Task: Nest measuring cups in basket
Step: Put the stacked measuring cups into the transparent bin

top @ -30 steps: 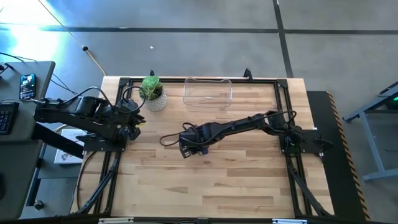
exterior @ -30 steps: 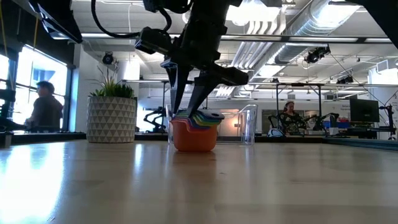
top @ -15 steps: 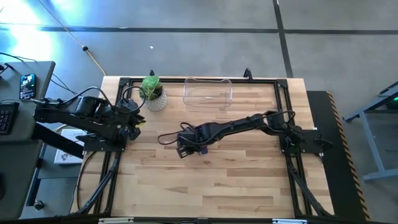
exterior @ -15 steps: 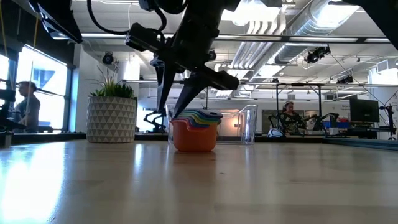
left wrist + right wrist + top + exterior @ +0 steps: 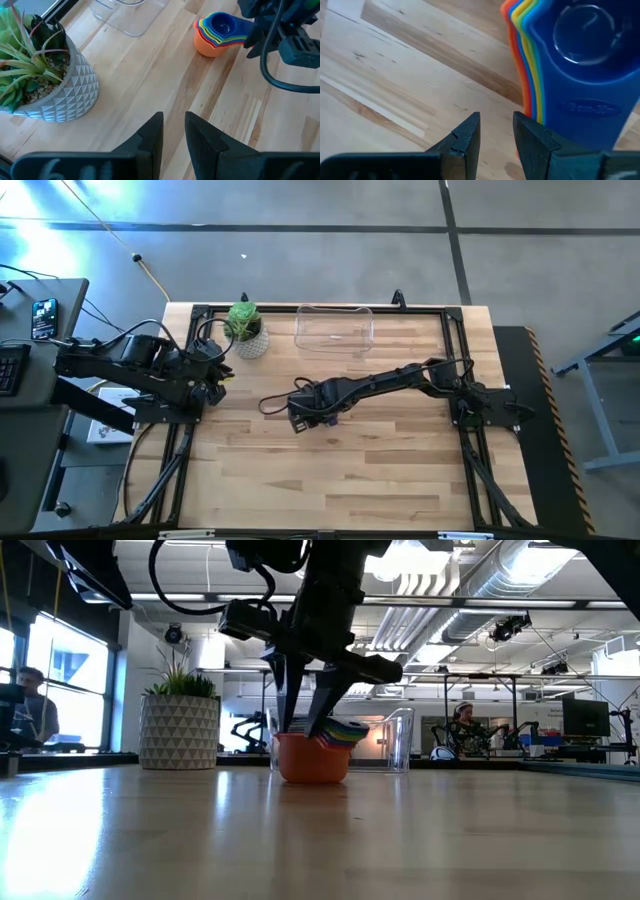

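Note:
The measuring cups (image 5: 313, 762) sit nested in one stack on the wooden table near its middle, the orange one outermost and a blue one (image 5: 580, 60) innermost. Their stacked handles (image 5: 345, 730) point toward the table's right. My right gripper (image 5: 496, 131) points steeply down right beside those handles, open by a narrow gap that shows only bare wood. In the high view it covers most of the stack (image 5: 330, 418). The clear basket (image 5: 335, 328) stands at the far edge, with no cup in it. My left gripper (image 5: 174, 135) waits at the table's left edge, its fingers slightly apart. My right gripper comes from above with one finger (image 5: 535, 142) close against the orange edge of the stacked handles (image 5: 512, 55). I cannot tell whether it touches them. Nothing lies between the two fingers.
A white patterned pot with a green plant (image 5: 245, 330) stands at the far left, beside the basket. A black frame (image 5: 450, 330) runs along the table's edges. Bare wood (image 5: 340, 480) stretches from the cups to the near edge. People show in the room beyond the table.
My right gripper has swung a little toward the table's left edge and come back over the cups' handles, still pointing down with the same narrow gap. The orange cup has stayed where it was, but the stacked handles have turned a little.

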Robot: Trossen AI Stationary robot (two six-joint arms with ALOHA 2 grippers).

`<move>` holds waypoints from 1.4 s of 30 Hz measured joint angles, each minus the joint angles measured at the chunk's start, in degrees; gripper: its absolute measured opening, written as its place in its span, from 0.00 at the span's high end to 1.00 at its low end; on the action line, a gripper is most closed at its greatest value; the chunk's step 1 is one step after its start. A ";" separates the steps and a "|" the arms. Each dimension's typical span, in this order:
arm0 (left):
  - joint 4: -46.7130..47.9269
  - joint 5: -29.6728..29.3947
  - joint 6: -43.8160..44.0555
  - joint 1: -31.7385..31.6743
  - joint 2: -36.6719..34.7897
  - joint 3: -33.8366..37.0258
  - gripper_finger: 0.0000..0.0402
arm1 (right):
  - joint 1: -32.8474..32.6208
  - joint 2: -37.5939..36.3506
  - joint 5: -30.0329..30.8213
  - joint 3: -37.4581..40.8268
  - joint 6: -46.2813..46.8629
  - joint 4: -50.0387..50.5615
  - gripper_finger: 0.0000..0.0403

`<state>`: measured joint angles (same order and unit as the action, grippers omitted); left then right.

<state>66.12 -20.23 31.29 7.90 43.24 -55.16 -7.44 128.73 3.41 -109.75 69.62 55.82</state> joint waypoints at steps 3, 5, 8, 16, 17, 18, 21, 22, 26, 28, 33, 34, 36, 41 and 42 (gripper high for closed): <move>-0.02 -0.09 -0.01 -0.01 0.01 0.00 0.83 | 0.00 0.00 0.22 0.00 -0.06 0.91 0.73; -0.02 -0.17 0.00 -0.02 -0.01 0.00 0.83 | 0.02 0.00 1.07 0.00 -0.29 1.89 0.73; -0.02 -0.15 0.02 -0.02 -0.01 0.00 0.83 | 0.27 0.00 1.52 0.00 -1.39 3.42 0.73; -0.01 -0.16 0.01 -0.01 -0.01 0.00 0.83 | 1.28 0.00 2.56 0.00 -4.29 7.84 0.73; -0.02 -0.23 -0.01 -0.02 0.00 0.00 0.83 | 1.48 0.00 2.59 0.00 -5.02 8.32 0.73; -0.02 -0.44 -0.01 -0.02 -0.02 0.00 0.83 | 1.65 0.00 2.61 0.00 -5.48 8.66 0.73; -0.02 -0.81 -0.01 0.00 -0.02 0.00 0.83 | 2.22 0.00 2.59 0.00 -6.97 9.36 0.73; -0.02 -0.81 0.01 0.00 0.00 0.00 0.83 | 2.33 0.00 2.55 0.00 -7.67 9.28 0.73; -0.01 -0.81 0.02 -0.02 0.01 0.00 0.83 | 2.54 0.00 0.88 -0.57 -8.79 9.36 0.73; -0.01 -0.81 -0.04 -0.02 -0.02 0.00 0.83 | 2.03 0.00 0.29 -1.70 -9.21 9.32 0.73; 0.03 -0.81 -1.84 0.00 -0.02 0.00 0.83 | 0.33 0.00 0.55 -6.63 -9.09 9.92 0.73; -0.11 -0.85 -1.86 -0.02 -0.15 0.12 0.83 | 0.02 0.00 1.16 -7.84 -9.09 10.22 0.73; -0.89 -1.13 -1.91 0.00 -1.27 1.56 0.83 | -0.46 0.00 3.13 -10.56 -9.07 11.38 0.73; -7.42 -1.33 -0.90 0.00 -8.08 9.26 0.83 | -1.03 0.00 8.78 -18.48 -9.30 13.16 0.73; -9.34 -1.36 -0.94 0.00 -9.86 11.07 0.83 | -1.03 0.00 9.80 -20.06 -9.57 13.28 0.73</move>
<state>56.78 -21.58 30.36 7.90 33.38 -44.08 -8.47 128.73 13.21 -129.82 60.05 69.10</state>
